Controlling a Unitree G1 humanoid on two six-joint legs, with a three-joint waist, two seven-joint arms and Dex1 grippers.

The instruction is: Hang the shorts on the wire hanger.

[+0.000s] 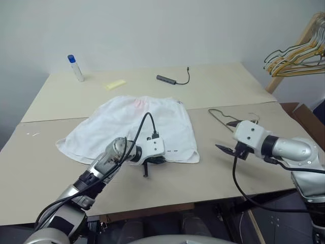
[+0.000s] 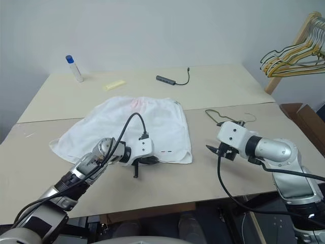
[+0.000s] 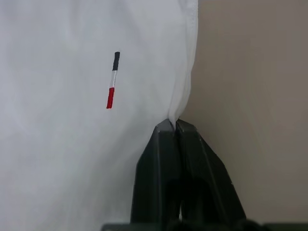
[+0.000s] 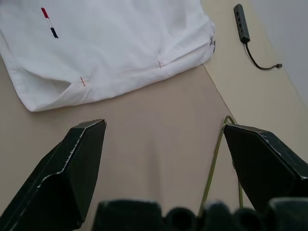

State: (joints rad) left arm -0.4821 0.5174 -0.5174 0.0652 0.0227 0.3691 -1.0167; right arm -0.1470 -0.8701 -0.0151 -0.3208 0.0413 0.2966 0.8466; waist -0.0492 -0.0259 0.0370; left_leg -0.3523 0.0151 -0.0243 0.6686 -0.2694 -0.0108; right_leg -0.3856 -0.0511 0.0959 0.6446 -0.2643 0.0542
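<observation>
You're early on: your left gripper [image 3: 174, 126] has pinched the hem of the shorts [image 1: 134, 124], your right gripper [image 4: 163, 139] gapes empty, the wire hanger [image 2: 226, 118] untouched.

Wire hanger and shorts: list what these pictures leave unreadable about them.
- The wire hanger: in the head views the right gripper and its arm cover the near part; the right wrist view shows a short stretch of wire, with the fingers in front.
- The shorts: the hem under the left gripper is covered by that wrist in the head views.
- How much cloth sits between the shut fingers: the left wrist view cannot settle it.
</observation>
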